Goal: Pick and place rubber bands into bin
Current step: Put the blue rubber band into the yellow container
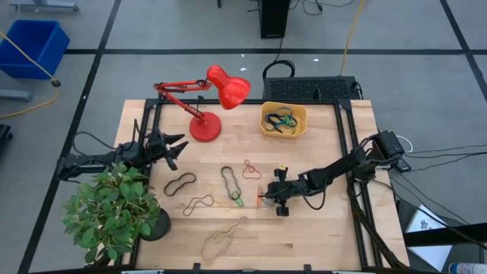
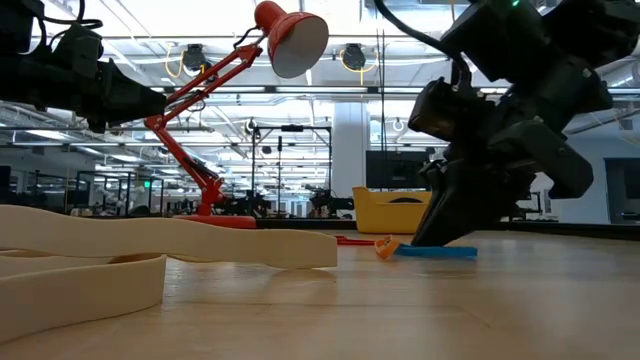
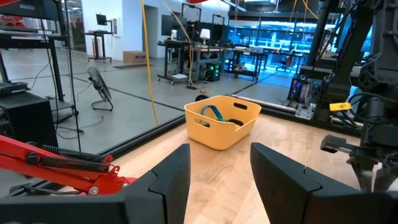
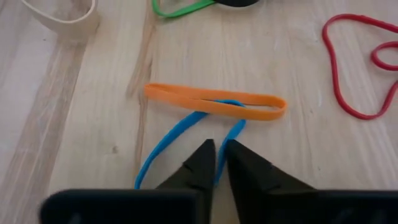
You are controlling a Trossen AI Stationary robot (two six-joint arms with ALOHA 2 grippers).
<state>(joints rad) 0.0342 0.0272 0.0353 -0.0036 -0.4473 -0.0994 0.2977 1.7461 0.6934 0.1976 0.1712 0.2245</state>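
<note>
An orange rubber band [image 4: 214,106] lies flat on the wooden table with a blue rubber band [image 4: 168,140] crossing it. My right gripper [image 4: 216,149] stands with its fingertips down on the table at the blue band, shut on one strand; in the high view it is at the table's middle [image 1: 264,199]. Other rubber bands lie loose on the wood: black [image 1: 180,183], tan [image 1: 224,236], red [image 1: 252,169], green-and-black [image 1: 230,183]. The yellow bin [image 1: 283,120] stands at the far side and holds several bands. My left gripper [image 1: 179,148] waits open at the table's left, above the wood. My right gripper pinches one strand of the blue band [image 4: 236,130] between its two fingertips. The fingers come slanting down from the table's right side. The band still lies on the table, slack, its far end crossing the orange band.
A red desk lamp [image 1: 209,99] stands at the far left of the table, and a potted plant [image 1: 114,209] at the near left corner. Black frame rails run along the table's left and right edges. Bare wood lies between the bands and the bin.
</note>
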